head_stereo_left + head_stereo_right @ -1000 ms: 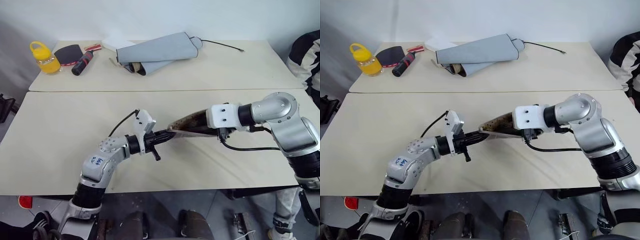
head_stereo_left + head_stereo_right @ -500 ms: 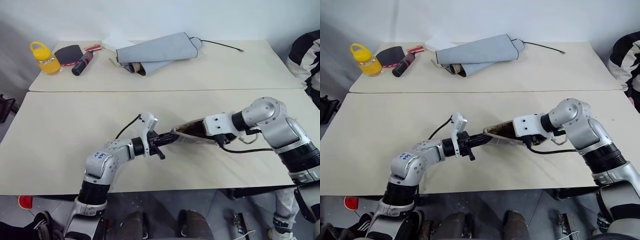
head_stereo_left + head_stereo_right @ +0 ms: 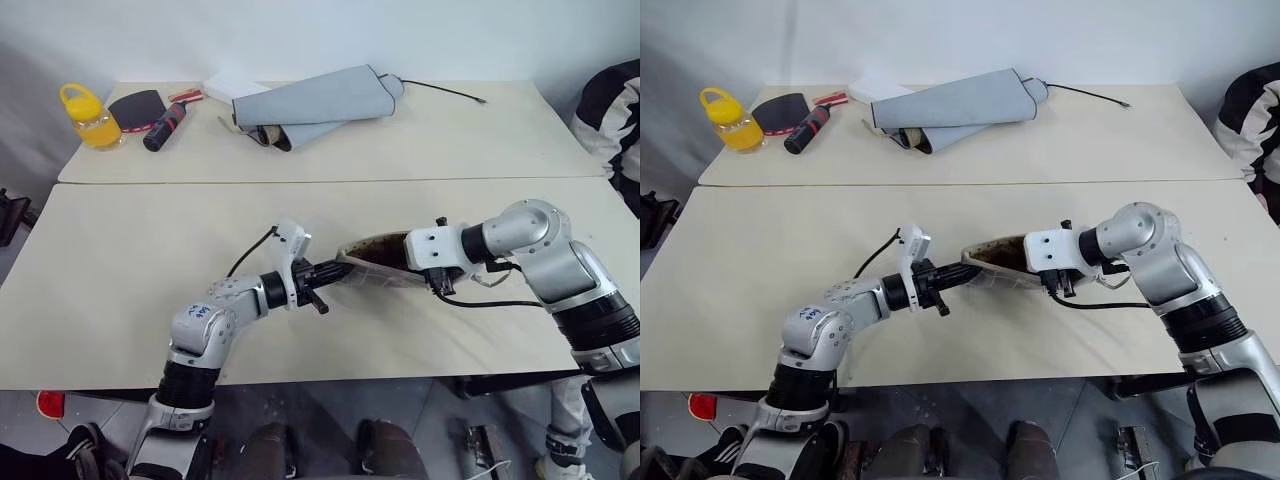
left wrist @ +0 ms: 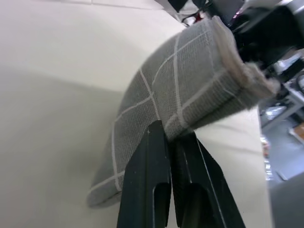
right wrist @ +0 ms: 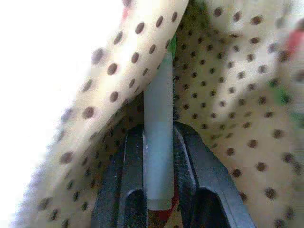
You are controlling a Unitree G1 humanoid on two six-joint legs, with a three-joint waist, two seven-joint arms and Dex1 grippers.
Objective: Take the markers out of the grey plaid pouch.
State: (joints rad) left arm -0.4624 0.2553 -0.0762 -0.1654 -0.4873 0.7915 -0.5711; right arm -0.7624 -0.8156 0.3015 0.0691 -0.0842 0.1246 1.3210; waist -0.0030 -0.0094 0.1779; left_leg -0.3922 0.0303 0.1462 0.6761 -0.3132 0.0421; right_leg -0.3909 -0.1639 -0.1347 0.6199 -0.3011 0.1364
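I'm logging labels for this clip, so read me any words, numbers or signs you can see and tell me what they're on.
Blue handwritten marks on the left arm's upper link: too small and blurred to read.
Nothing readable on the grey plaid pouch, the yellow bottle or the paddle.

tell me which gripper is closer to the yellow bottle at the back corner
Left. The left gripper pinches the grey plaid pouch mid-table, on the yellow bottle's side; the right gripper, inside the pouch's mouth on a marker, sits farther away.

We cannot see the far end of the marker (image 5: 158,142); it runs on into the pouch (image 5: 223,95) lining, blurred.
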